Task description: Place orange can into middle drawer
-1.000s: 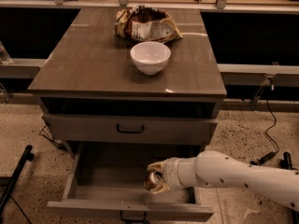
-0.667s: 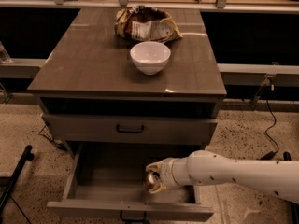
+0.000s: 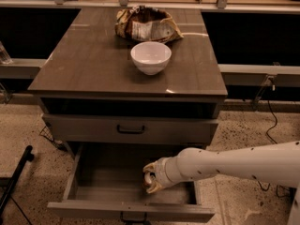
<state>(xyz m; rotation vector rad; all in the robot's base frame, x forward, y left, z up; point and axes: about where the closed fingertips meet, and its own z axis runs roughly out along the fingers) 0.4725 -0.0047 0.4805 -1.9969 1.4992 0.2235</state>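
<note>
The middle drawer (image 3: 105,179) is pulled out at the bottom of the cabinet, a grey-brown box with a flat bottom and low walls. Its front panel is nearest me. My gripper (image 3: 150,180) reaches in from the right on a white arm and sits inside the drawer, right of its centre. It is opening around the orange can (image 3: 148,182), which shows brownish-orange between the pale fingers (image 3: 153,167), low over the drawer bottom. I cannot tell whether the can touches the bottom.
Above the open drawer is a closed grey drawer front with a black bar handle (image 3: 130,129). A white bowl (image 3: 151,56) and a crumpled snack bag (image 3: 147,25) sit on the cabinet top (image 3: 84,64). A black pole (image 3: 14,182) lies on the floor at left and a cable (image 3: 272,121) at right.
The gripper with the can has shifted slightly left inside the drawer. The bowl, the bag and the drawer have not moved.
</note>
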